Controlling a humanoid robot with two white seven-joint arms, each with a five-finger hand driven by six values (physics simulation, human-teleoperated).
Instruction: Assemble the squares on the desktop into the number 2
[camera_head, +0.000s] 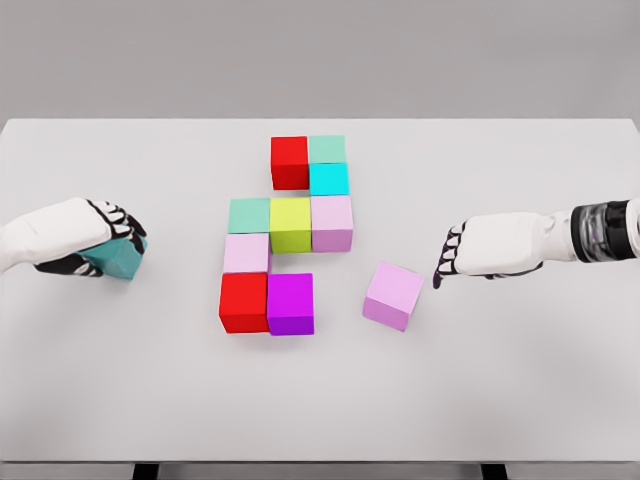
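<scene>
**Block Layout and Hand Status: Number Assembly on the Desk**

**Work surface.** The white desk (320, 400) fills most of the head view. Nine cubes sit grouped near its centre; two more lie apart from the group.

**Assembled group.**
- Top row: a red cube (289, 162) with a pale green cube (327, 149) touching it at 3 o'clock.
- Below the pale green cube, at 6 o'clock and touching it: a cyan cube (329, 179).
- Middle row, left to right, all touching: a mint cube (249, 215), a yellow-green cube (290, 224) and a light pink cube (332, 222). The light pink cube sits directly at 6 o'clock of the cyan cube.
- At 6 o'clock of the mint cube: a pale pink cube (246, 253).
- Bottom row: a second red cube (244, 302) with a magenta cube (291, 303) touching it at 3 o'clock.

**Loose cube.** A lilac cube (392, 295) lies near the group, at 3 o'clock of the magenta cube and apart from it. It is turned out of line with the others.

**Left hand.** The left hand (95, 238) is at 9 o'clock of the group, well apart from it. Its fingers are curled over a teal cube (118, 258), gripping it from above.

**Right hand.** The right hand (480, 248) is at 2 o'clock of the lilac cube, near but not touching it. Its fingers are bent downward, loosely together, and hold nothing.
</scene>
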